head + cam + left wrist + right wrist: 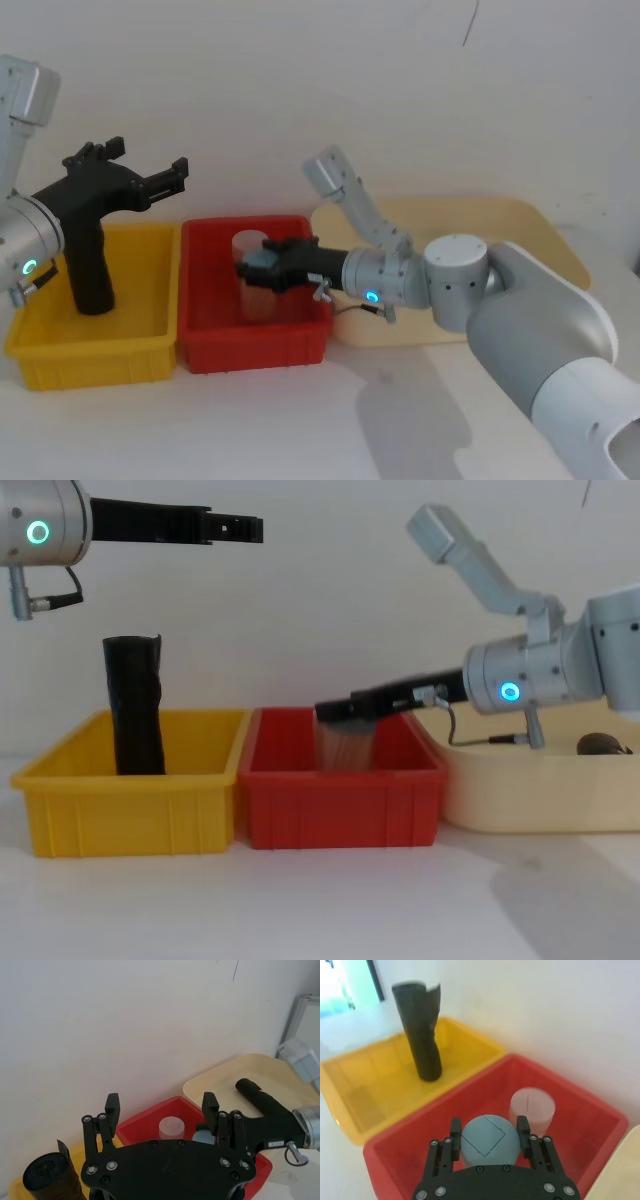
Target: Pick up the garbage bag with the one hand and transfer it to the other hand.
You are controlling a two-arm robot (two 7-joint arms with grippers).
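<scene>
The garbage bag point(88, 270) point(135, 705) is a creased black bundle with a loose flap. It stands upright in the yellow bin point(90, 350), as the right wrist view point(422, 1035) also shows. My left gripper point(148, 165) point(161, 1105) hangs open and empty high above that bin, well clear of the bag's top point(50, 1177). My right gripper point(250, 272) point(488, 1130) reaches into the red bin point(255, 350). Its fingers are pressed against both sides of a grey-blue cylinder point(484, 1142).
A pale translucent cylinder point(531, 1107) point(248, 245) stands in the red bin just beyond the right gripper. A beige tray point(520, 225) lies to the right of the bins, with a small dark object point(600, 744) in it. A white wall runs close behind the bins.
</scene>
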